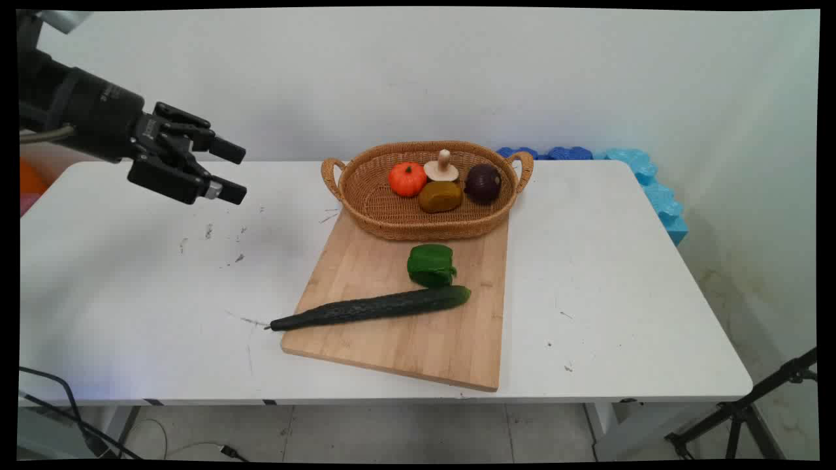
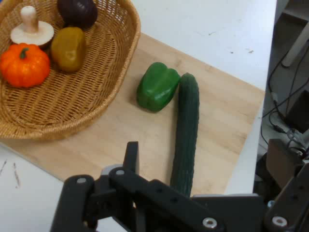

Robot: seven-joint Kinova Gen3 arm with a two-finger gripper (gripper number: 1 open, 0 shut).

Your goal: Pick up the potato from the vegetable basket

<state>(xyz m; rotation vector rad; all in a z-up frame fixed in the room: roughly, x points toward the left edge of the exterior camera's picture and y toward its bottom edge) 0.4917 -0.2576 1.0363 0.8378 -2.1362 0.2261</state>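
One cucumber [image 1: 372,307] and one green pepper [image 1: 431,265] on board [image 1: 405,339]; four items, seemingly, in basket [image 1: 385,219]; gripper [image 1: 228,171] spread, empty.

Tool [image 1: 230,171]: black, two blunt rectangular fingers on a jointed linkage
Linkage: matte black bars with small silver screws at the pivots
Metal detail: a small silver block beside the lower finger
Wrist: thick black cylinder with faint white lettering
Cable: a pale one alongside the wrist

In the hand view the black linkage hides the long dark-green cucumber's [image 2: 187,130] near end (its tip), and the woven wicker basket [image 2: 104,92] is cut off at the top-left corner.
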